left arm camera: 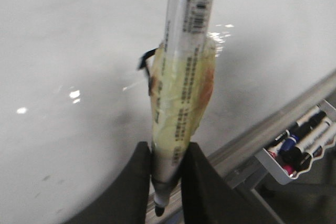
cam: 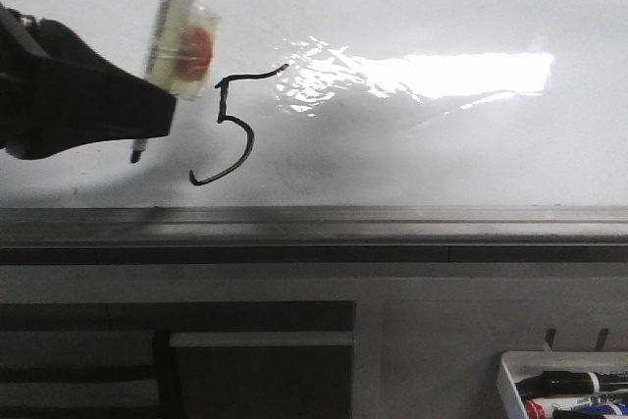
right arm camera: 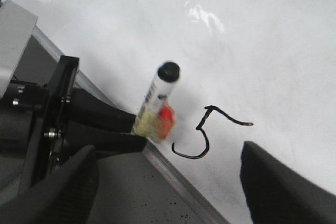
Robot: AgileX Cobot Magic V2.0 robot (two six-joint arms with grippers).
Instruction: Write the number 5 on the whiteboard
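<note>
Left pincer (cam: pixel 147 130) clamped on marker (cam: pixel 175 22), barrel taped with yellowish wrap, tip pointing down and seemingly just off the whiteboard (cam: pixel 442 7). Right pincer (right arm camera: pixel 168 182) spread wide, holding nothing, fingers framing the scene from the near side. Number 5 (cam: pixel 234 125) found complete on the whiteboard's left half, just beside the marker tip, toward the right: flat top stroke, short stem, open hooked tail. Stem slightly wobbly. Grey metal strip (cam: pixel 392 218) noted along the board's near edge; small tray of markers (cam: pixel 564 385) at the desk's near right corner. Task judged essentially done.

Risks from here: stray line across the digit if tip dragged sideways while touching; smear of wet ink if pincer brushed the 5; marker slip in the taped grip if pressed hard.
</note>
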